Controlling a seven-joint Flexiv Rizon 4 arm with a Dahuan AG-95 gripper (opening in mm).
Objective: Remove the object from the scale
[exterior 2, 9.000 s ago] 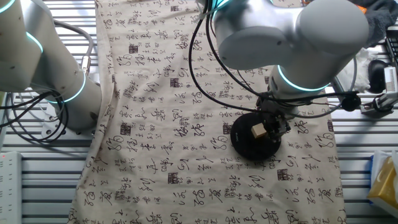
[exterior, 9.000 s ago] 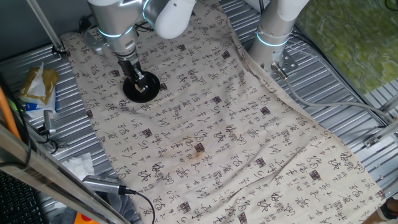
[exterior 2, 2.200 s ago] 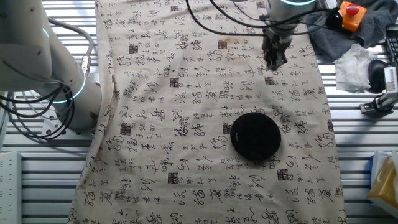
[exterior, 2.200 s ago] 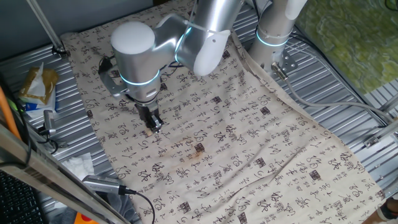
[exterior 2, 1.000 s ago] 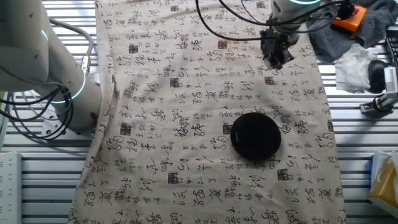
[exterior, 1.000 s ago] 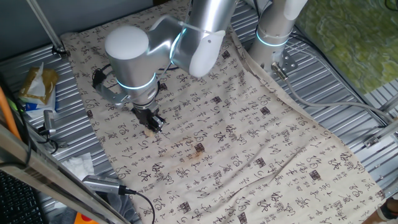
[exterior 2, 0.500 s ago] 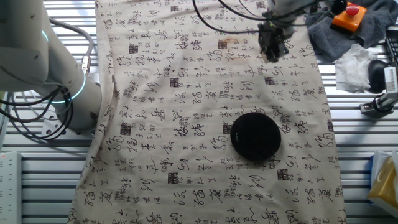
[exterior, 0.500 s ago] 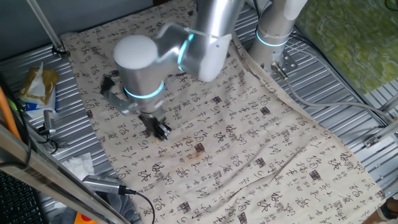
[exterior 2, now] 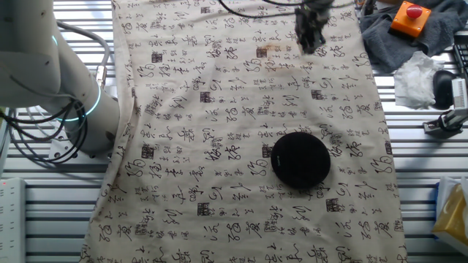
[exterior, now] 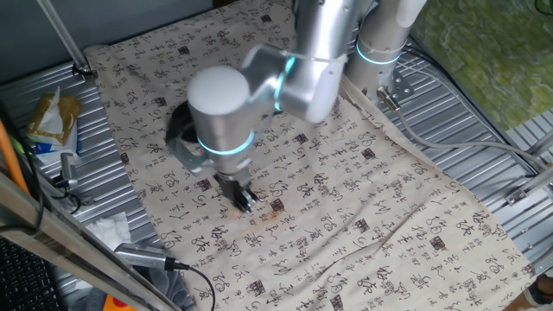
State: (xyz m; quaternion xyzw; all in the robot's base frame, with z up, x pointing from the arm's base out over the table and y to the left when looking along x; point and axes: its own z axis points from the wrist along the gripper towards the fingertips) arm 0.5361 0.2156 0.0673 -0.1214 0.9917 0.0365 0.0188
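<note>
The scale (exterior 2: 300, 159), a flat round black disc, lies bare on the printed cloth in the other fixed view; in one fixed view the arm hides it. My gripper (exterior: 245, 199) hangs low over the cloth beside the brownish stain (exterior: 276, 206). It also shows near the cloth's far edge (exterior 2: 311, 38), well away from the scale. Its fingers stand slightly apart with the wooden cube between them. A tiny tan speck (exterior: 207, 182) on the cloth just left of the wrist looks like part of the stain.
A second arm's base (exterior: 380, 52) stands at the cloth's edge and shows in the other view (exterior 2: 73, 102). A grey rag with an orange box (exterior 2: 409, 18) and white tissue (exterior 2: 418, 77) lie beside the cloth. A yellow packet (exterior: 52, 117) and cables sit on the metal table.
My gripper has moved toward the brownish stain, farther from the scale. The scale is now bare. The arm's body now covers the scale in one fixed view.
</note>
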